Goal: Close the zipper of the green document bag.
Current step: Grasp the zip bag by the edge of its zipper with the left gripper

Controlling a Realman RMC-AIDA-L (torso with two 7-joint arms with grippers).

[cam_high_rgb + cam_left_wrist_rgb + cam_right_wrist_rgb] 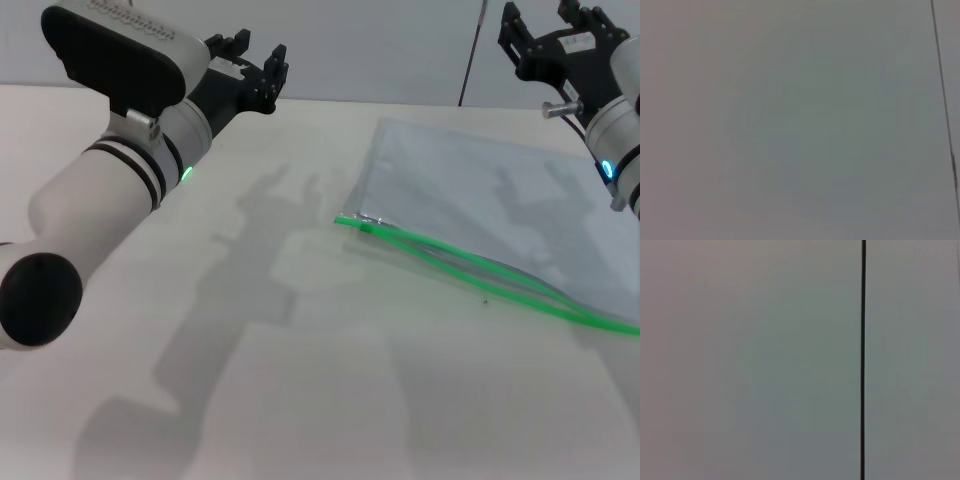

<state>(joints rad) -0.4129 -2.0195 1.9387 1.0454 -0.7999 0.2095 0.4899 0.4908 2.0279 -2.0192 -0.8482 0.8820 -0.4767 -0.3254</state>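
The green document bag (480, 200) lies flat on the white table at the right in the head view, a translucent grey-blue pouch. Its bright green zipper (480, 272) runs along the near long edge, and the two strips gape apart in the middle. A small slider (366, 221) sits at the zipper's left end. My left gripper (258, 68) hovers high at the far left, open, well away from the bag. Above the bag's far right corner my right gripper (555, 28) is raised, open and holding nothing. Both wrist views show only a blank wall.
The white table (300, 330) stretches wide in front of and left of the bag. A thin dark line (470, 55) runs down the back wall behind the table, also seen as a dark line (863, 360) in the right wrist view.
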